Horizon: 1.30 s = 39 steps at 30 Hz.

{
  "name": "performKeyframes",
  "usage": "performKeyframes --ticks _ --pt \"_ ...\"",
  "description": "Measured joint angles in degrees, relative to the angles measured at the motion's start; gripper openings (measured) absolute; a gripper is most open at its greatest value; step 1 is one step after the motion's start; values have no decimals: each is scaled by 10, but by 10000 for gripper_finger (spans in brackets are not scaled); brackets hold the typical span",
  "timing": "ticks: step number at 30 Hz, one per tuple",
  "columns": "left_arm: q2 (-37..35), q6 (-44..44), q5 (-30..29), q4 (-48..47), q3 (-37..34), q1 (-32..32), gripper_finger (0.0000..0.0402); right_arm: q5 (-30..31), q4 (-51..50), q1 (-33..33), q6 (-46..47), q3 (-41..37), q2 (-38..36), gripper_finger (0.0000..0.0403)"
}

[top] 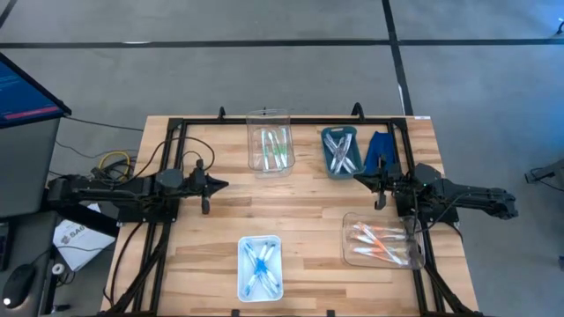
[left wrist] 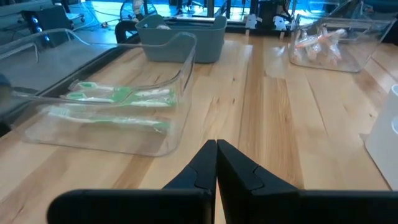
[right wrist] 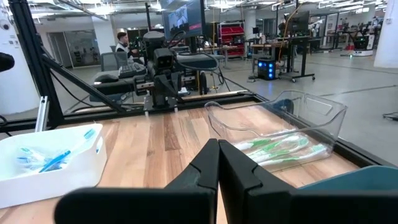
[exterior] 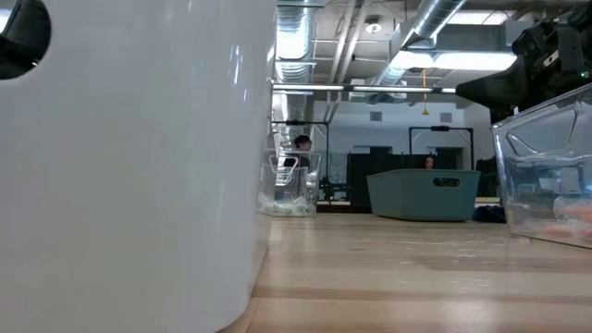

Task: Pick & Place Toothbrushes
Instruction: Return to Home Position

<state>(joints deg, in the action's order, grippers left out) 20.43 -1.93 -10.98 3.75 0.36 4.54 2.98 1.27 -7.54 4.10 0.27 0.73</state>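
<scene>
The toothbrushes lie sorted in bins on the wooden table. Green ones (top: 276,148) fill a clear bin at the far middle, white-grey ones (top: 342,156) a teal bin beside it, orange ones (top: 377,239) a clear bin at the near right, blue ones (top: 259,264) a white bin at the near middle. My left gripper (top: 222,185) hovers shut over the table's left part, fingertips (left wrist: 216,148) pointing toward the right. My right gripper (top: 359,179) hovers shut near the teal bin, pointing left; in its own view the fingertips (right wrist: 218,149) meet. Neither holds anything.
A folded blue cloth (top: 381,150) lies right of the teal bin. A black frame (top: 291,121) runs round the table's edges. Bare wood (top: 291,207) stretches between the two grippers. A monitor (top: 26,92) stands off the table's left side. People sit in the room beyond (right wrist: 122,42).
</scene>
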Motion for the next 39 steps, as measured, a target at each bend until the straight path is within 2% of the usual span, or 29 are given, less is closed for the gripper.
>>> performKeyframes --ticks 39 --pt "0 0 0 9 0 0 3 0 0 0 0 0 0 0"
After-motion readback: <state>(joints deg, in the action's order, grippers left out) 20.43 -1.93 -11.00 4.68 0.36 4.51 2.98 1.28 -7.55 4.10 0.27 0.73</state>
